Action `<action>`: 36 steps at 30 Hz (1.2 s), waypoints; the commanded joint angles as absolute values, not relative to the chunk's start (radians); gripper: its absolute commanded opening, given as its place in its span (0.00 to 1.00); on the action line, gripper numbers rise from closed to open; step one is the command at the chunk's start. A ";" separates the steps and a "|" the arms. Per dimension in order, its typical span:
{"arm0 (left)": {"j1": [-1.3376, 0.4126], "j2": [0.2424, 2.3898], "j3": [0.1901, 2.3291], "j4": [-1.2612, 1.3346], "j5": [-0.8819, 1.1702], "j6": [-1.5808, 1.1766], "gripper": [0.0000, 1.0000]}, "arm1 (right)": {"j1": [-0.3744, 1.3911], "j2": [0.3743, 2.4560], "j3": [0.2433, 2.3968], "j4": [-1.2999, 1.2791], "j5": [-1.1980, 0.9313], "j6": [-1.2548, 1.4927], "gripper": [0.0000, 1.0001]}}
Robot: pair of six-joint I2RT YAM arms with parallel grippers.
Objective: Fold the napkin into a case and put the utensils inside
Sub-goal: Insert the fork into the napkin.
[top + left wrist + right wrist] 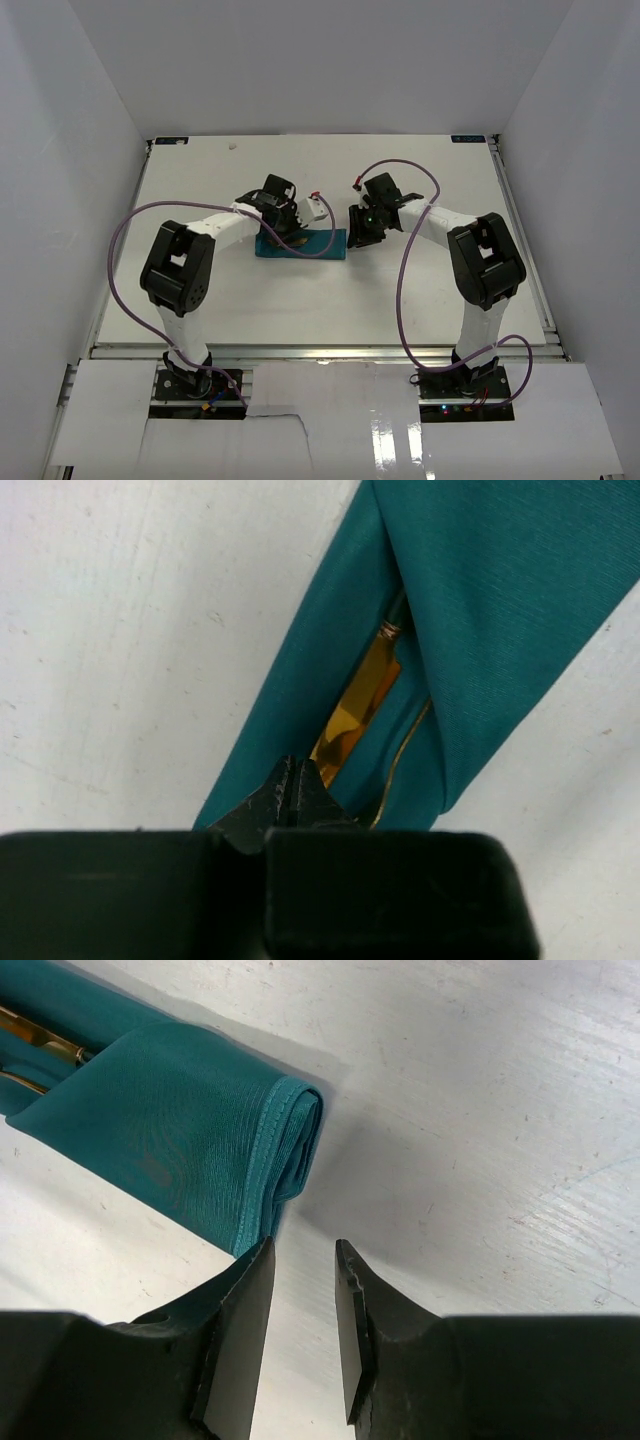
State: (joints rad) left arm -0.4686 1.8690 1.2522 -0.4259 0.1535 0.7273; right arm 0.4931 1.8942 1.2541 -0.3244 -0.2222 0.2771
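Near the end of folding the case, the teal, plain soft-cloth napkin (pixel 300 243) lies at the middle of the white tabletop (pixel 300 310) as a narrow folded band between the two arms. Its long axis runs left to right across the overhead view. Both utensils are already tucked inside. In the left wrist view, the dark-handled knife with the yellow-gold blade (pixel 360 705) and the thin pale-gold edge of the fork (pixel 400 760) show through the slit of the napkin (pixel 500 610). They lie along the band, with the handles going under the cloth toward the robot's right and the metal ends toward its left. The left gripper (pixel 293 785) sits at the mouth of that slit with its jaws pressed together, and we cannot tell whether a fold of cloth is caught between them. The right gripper (pixel 304 1250) is just beside the hemmed, doubled-over right end of the napkin (pixel 170 1130), its jaws a narrow gap apart and holding nothing. We judge that what remains is closing or tidying the opening. That calls for drawing cloth over the blades without dragging the utensils out, perhaps with the right end held steady.
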 commanded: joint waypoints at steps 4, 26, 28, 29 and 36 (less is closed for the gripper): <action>-0.468 1.767 1.224 -0.459 0.190 0.704 0.00 | 0.491 1.847 1.267 -0.341 -0.209 0.268 0.37; -0.462 1.747 1.164 -0.477 0.273 0.712 0.00 | 0.491 1.830 1.256 -0.350 -0.210 0.270 0.36; -0.460 1.735 1.160 -0.485 0.275 0.709 0.00 | 0.491 1.835 1.259 -0.348 -0.213 0.270 0.36; -0.462 1.727 1.155 -0.488 0.275 0.710 0.00 | 0.491 1.835 1.262 -0.348 -0.216 0.270 0.36; -0.462 1.709 1.187 -0.474 0.267 0.692 0.06 | 0.491 1.844 1.293 -0.342 -0.241 0.265 0.36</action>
State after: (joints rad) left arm -0.4660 1.7763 1.1545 -0.4782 0.2512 0.7052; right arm 0.4931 1.8725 1.2541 -0.3420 -0.2165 0.2775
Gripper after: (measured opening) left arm 0.048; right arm 0.361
